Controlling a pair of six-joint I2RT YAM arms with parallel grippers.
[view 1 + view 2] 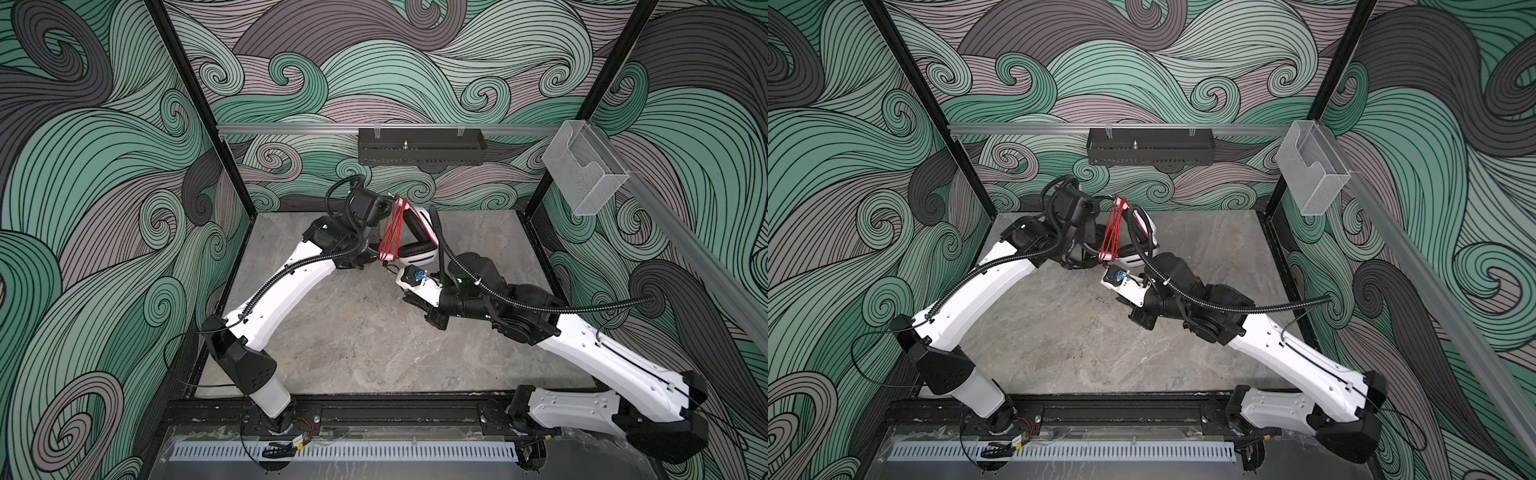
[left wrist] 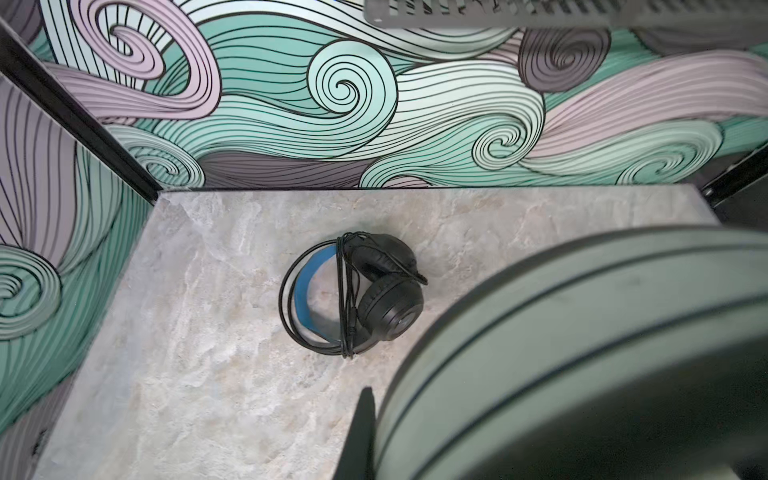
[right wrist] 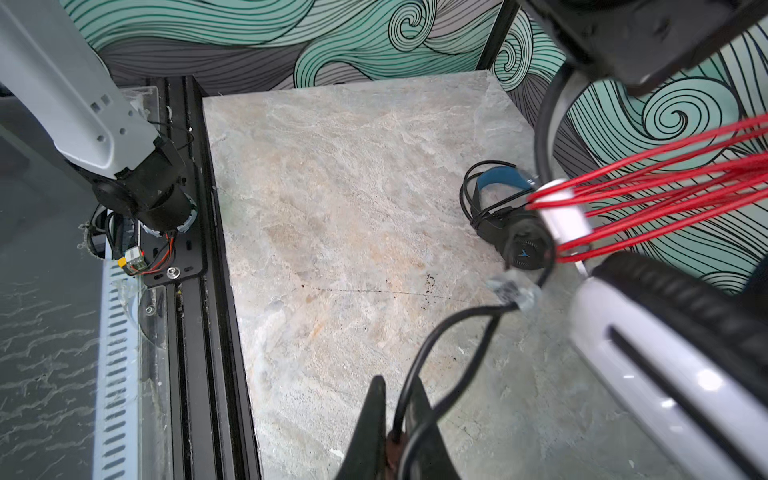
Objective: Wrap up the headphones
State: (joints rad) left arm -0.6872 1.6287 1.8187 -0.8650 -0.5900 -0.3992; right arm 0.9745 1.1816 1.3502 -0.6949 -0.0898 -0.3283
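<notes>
- Your left hand is closed on the white-and-black headset and holds it up above the table. In the left wrist view the headband is only a big blur beside one finger.
- The red cord is wound in many turns across this headset, just in front of the left hand.
- Your right hand is pinched together on a thin black cable, close beside the raised headset.
- The black headset lies flat on the table beyond the left hand, toward the back wall. Its black cord is wrapped around it and the blue inner band shows.
- The table is grey with a marble look. It has a few dark specks ahead of the right hand.
- The walls carry a swirl pattern in green, grey and pale mauve.
- Behind both hands, a black slotted tray hangs on the back rail.
- A clear plastic box sits on the side rail, well apart from the right hand.
</notes>
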